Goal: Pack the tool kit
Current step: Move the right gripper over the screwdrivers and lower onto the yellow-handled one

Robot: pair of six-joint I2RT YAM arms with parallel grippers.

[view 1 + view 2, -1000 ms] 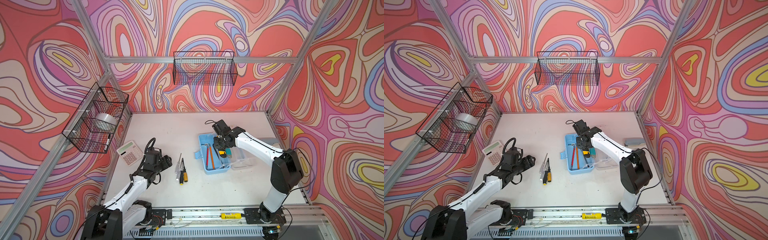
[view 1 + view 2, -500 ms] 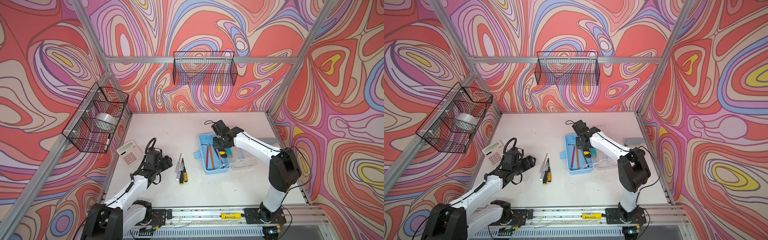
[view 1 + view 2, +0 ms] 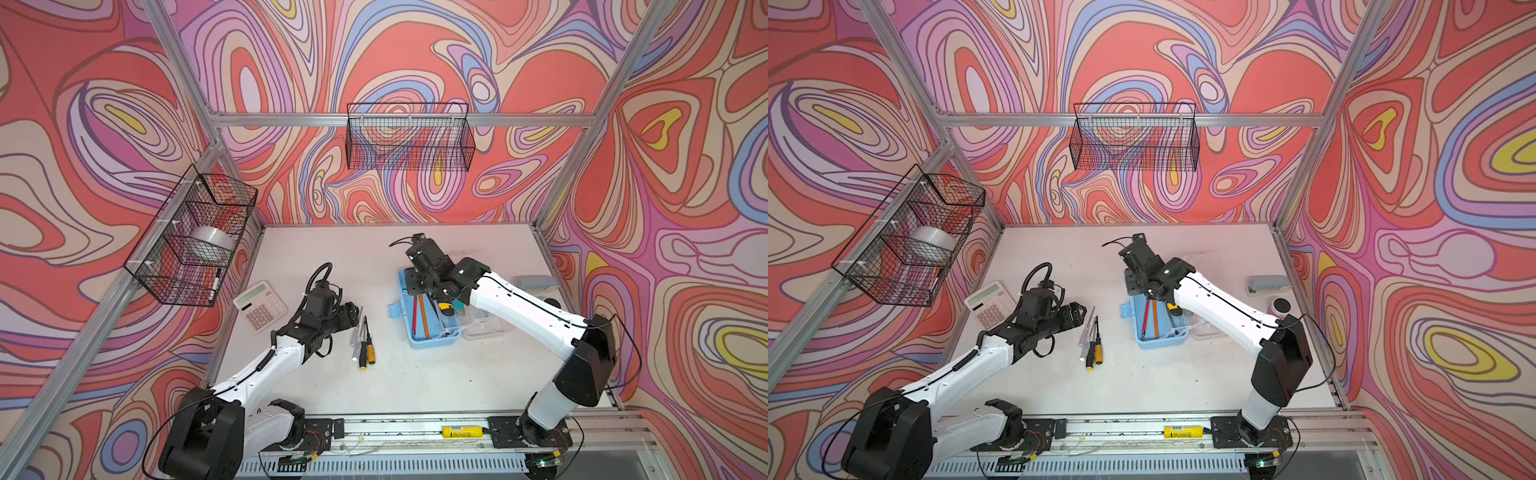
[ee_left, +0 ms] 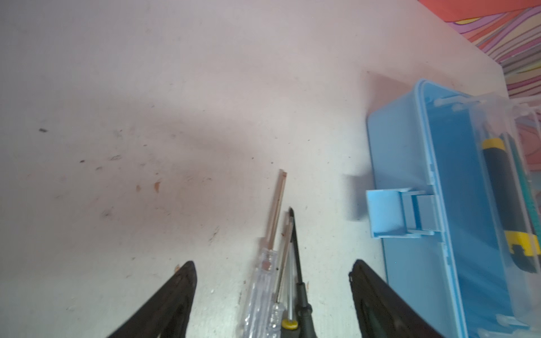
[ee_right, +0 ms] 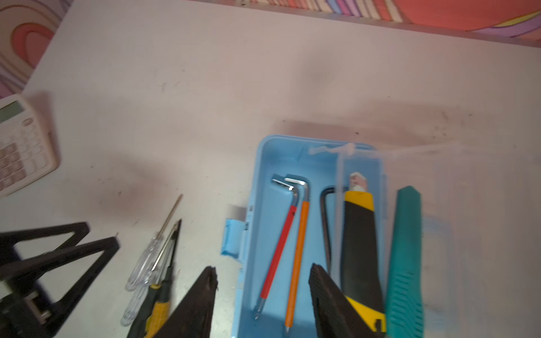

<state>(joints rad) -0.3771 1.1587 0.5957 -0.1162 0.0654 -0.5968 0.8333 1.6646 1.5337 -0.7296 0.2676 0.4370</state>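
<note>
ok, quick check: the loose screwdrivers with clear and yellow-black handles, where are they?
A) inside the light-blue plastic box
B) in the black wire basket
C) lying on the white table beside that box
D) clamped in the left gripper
C: the screwdrivers lie on the white table beside the light-blue plastic box. The left gripper is open by them and closed on none.

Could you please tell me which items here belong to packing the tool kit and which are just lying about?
For the job: blue box, hex keys, utility knives, screwdrivers.
Lying about: calculator, stapler, tape roll.
</note>
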